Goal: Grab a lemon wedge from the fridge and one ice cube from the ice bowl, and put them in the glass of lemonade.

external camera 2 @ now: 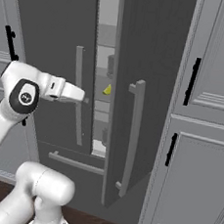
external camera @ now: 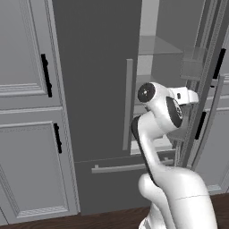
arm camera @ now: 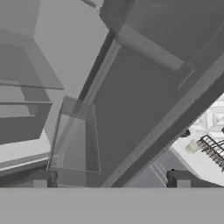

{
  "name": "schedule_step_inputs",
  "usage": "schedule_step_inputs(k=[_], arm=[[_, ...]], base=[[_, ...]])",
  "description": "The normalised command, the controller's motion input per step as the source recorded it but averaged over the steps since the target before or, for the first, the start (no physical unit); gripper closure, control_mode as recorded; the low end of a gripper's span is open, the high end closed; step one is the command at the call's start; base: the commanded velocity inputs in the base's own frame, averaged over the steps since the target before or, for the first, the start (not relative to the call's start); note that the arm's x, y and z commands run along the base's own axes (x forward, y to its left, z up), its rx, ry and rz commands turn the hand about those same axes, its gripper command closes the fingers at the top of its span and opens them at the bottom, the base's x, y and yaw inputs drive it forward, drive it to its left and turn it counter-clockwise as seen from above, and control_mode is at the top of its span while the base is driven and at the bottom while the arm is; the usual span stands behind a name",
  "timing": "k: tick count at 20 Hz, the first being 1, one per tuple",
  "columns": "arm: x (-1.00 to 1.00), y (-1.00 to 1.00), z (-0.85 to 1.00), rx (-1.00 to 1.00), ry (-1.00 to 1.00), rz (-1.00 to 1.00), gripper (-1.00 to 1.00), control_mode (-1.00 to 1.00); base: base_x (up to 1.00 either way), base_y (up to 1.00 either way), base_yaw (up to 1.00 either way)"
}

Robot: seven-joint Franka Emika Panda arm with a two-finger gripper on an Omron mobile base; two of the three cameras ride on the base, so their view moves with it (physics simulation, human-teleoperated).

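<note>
1. Gripper point(arm camera: 109, 179) jaws stand wide and empty, its fingertips point(arm camera: 38, 180) still outside the fridge point(external camera: 96, 89) beside the open door's inner bins.
2. Ahead of the hand and further in, the lemon wedge point(external camera 2: 107, 90) sits on a glass shelf.
3. Risk, as I judge it: the narrow door gap could catch the wrist, or the fingers could knock the tiny wedge back.

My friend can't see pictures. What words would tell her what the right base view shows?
A tall dark grey fridge stands with its right door ajar, and a tiny yellow lemon wedge sits on a shelf in the gap. The white robot arm reaches in from the left toward that gap. Light grey cabinets with black handles stand to the right.
</note>
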Motion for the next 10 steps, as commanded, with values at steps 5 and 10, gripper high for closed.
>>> schedule_step_inputs(k=[5,10], arm=[[0.42,-0.26,-0.01,-0.09,0.34,-0.03,-1.00,-1.00],[0.03,-0.26,-0.42,-0.05,0.03,-0.05,-1.00,-1.00]], base=[[0.00,0.00,0.00],[0.00,0.00,0.00]])
